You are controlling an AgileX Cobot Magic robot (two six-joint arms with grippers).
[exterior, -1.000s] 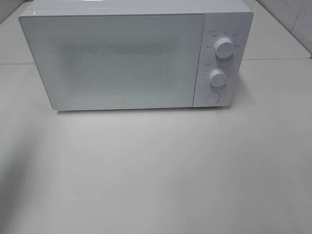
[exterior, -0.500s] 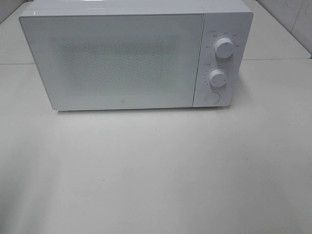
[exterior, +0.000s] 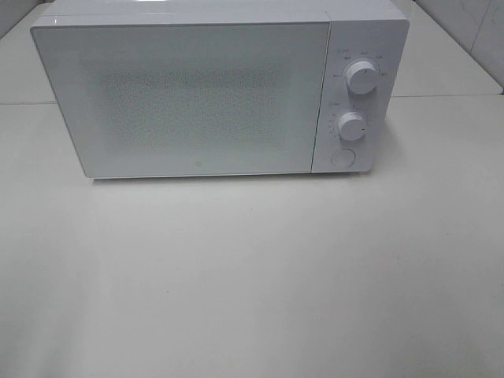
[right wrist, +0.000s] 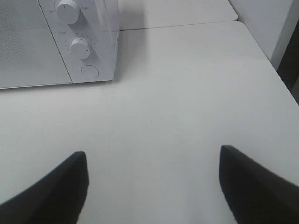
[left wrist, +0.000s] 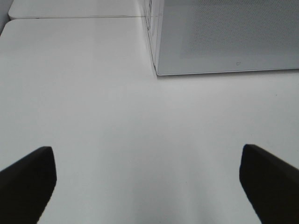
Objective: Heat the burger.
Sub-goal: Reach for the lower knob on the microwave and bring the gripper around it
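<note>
Change: nothing moved; microwave (exterior: 197, 94) door shut.
Left fingers (left wrist: 25, 182): wide, empty.
Right fingers (right wrist: 56, 186): wide, empty.
Risk: burger out of sight; turning a dial (exterior: 361, 77) unchecked could heat nothing.

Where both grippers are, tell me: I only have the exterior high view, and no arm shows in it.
Observer: The left gripper hangs open over bare table, facing the left front corner of the microwave.
Operator: Now the right one.
Observer: The right gripper is open too, with nothing between its fingers, and it faces the end of the microwave with the lower knob.
Operator: Report any burger.
Observer: No burger shows in either wrist view, only table and microwave.
</note>
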